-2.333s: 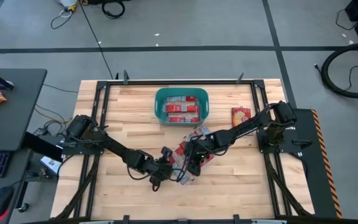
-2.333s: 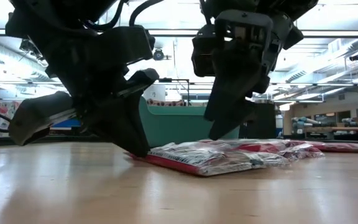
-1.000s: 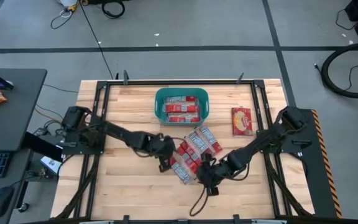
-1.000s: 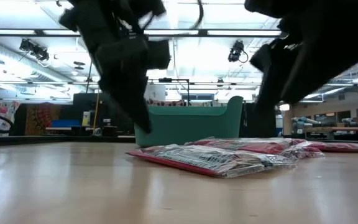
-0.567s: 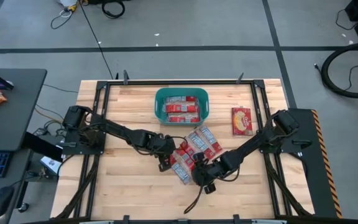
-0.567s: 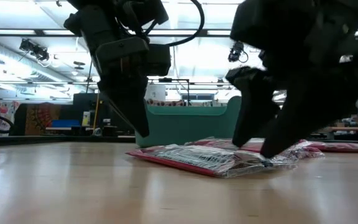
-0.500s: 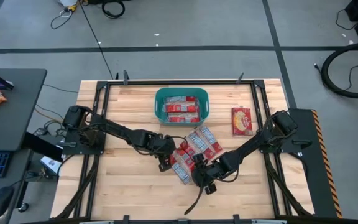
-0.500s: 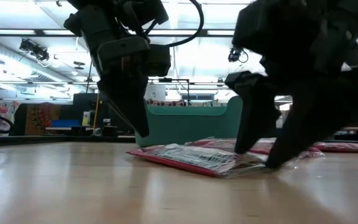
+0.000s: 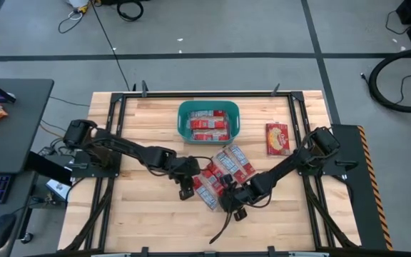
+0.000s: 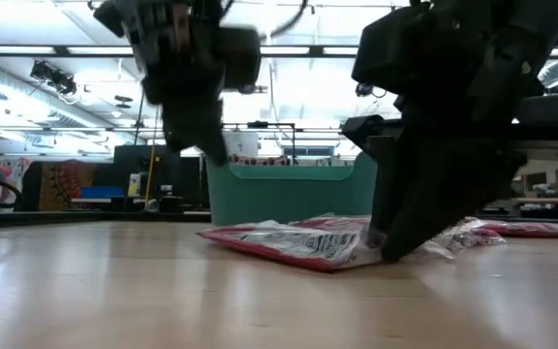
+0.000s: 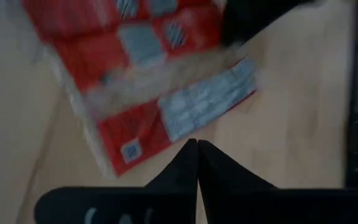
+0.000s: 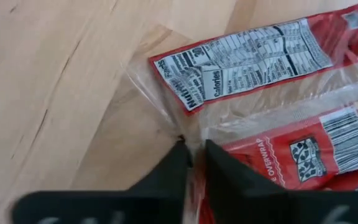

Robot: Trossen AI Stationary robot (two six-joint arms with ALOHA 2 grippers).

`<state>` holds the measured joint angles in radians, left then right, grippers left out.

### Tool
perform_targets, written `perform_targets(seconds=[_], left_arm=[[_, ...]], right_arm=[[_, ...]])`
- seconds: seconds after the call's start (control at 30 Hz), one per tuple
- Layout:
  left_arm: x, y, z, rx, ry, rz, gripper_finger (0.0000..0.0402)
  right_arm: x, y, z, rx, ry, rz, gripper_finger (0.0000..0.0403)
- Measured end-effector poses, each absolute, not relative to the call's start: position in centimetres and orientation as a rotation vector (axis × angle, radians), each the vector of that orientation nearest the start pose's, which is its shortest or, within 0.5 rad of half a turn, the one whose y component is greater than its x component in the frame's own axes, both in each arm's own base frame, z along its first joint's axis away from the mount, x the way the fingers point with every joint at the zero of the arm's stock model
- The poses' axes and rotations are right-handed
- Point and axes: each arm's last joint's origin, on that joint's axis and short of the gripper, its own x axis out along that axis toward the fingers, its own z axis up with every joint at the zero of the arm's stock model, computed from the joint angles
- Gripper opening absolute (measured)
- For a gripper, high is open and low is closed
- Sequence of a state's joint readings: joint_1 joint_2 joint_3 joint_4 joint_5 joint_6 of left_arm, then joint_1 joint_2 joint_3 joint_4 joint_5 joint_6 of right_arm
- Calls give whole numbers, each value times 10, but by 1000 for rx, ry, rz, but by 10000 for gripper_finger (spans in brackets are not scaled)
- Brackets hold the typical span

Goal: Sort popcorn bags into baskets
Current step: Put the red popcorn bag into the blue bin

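Right gripper [image 9: 228, 198]: sitting low at the near end of the pile of bags [image 9: 223, 175], fingers drawn narrow and pinching the clear plastic edge of a bag [image 12: 247, 59]. In the right wrist view the tips are meeting on that film just beside the nutrition panel. The edge is likely chosen because these flat packets are offering little else to take hold of. Whether the grip will carry the bag, I cannot tell.

Left gripper [image 9: 185, 188]: hanging just beside the pile on its left side, fingers pressed together and holding nothing. In the left wrist view the tips [image 11: 196, 158] are sitting clear of the packets [image 11: 166, 106]. It appears to be waiting out of the way.

Pile: lying flat mid-table, near the tub [image 9: 207, 121] but apart from it, its long axis running diagonally from near-left to far-right. The pinched bag is lying at the near-left end, label side up.

Tub: standing toward the far edge of the table [image 9: 141, 207], several bags [image 9: 207, 124] lying flat inside, long sides across the tub.

One more bag [image 9: 277, 138]: lying alone on the right, well apart from the pile, long axis pointing away from the near edge.
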<state>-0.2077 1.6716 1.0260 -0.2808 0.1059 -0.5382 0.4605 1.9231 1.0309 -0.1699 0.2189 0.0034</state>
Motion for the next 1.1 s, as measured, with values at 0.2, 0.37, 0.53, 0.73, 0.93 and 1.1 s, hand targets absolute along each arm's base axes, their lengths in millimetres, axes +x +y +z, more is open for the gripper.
perform_targets(seconds=[0.2,0.37,0.53,0.73,0.93,1.1], left_arm=[[324,-72,210,-366,893,-62,13],[323,-72,213,-372,885,-59,37],[321,-70,225,-453,863,-25,51],[309,-65,270,-466,695,6,51],[289,-58,327,-395,471,35,52],[274,-53,362,-368,282,36,52]], right_arm=[[325,151,127,-289,1011,251,16],[325,149,164,-228,992,228,9],[319,145,201,-216,951,188,8],[310,136,245,-322,881,158,5],[304,114,282,-440,774,65,5],[303,89,306,-506,704,-16,5]])
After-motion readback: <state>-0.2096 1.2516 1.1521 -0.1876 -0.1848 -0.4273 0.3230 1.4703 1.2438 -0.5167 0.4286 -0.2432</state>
